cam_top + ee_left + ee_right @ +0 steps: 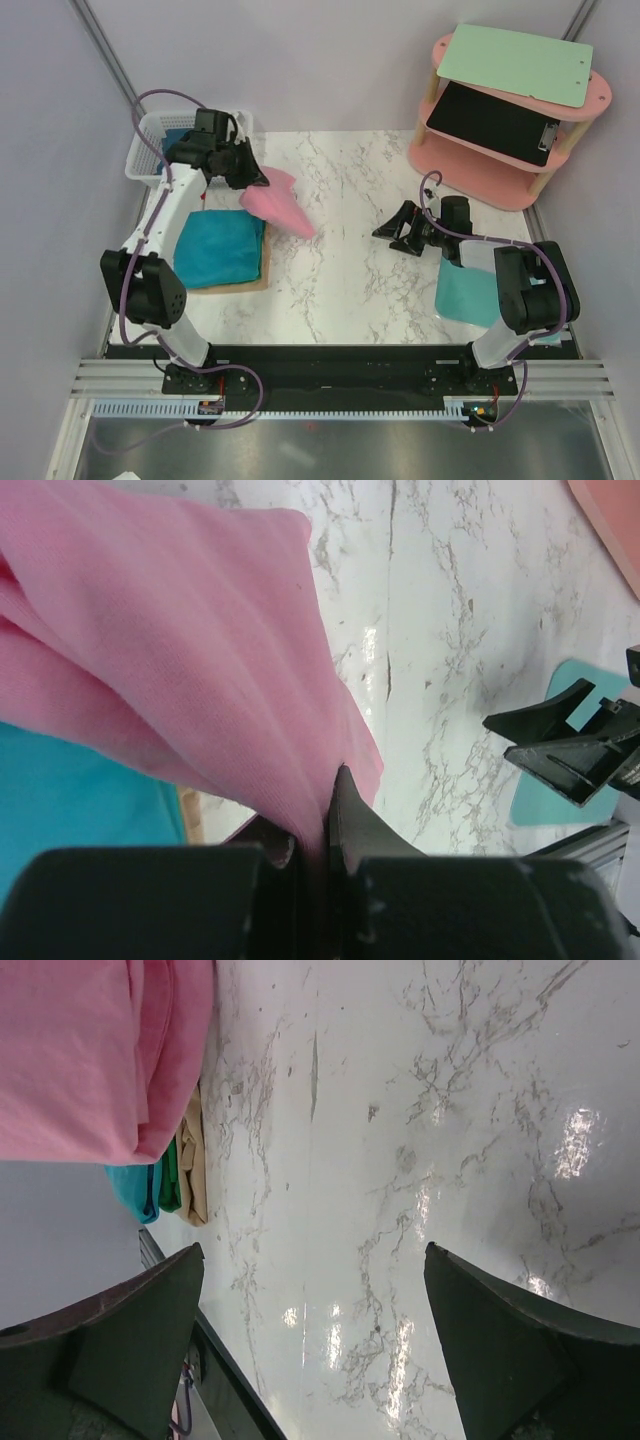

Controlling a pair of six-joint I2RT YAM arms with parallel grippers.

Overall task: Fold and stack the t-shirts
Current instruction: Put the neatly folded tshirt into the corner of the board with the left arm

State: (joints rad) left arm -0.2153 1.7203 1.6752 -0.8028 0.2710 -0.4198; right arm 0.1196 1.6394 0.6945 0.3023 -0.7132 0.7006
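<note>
My left hand [322, 830] clamped the limp pink t-shirt [280, 205] beside the teal t-shirt [218, 248]; right hand [395, 232] gaped; I favoured gripping corners.

Smooth, glossy, marble-patterned table [420, 1110]. In my left gripper: pink t-shirt [170, 640], matt fine-knit cloth. At table's far-left corner: white basket [145, 150], latticed, probably plastic.
</note>
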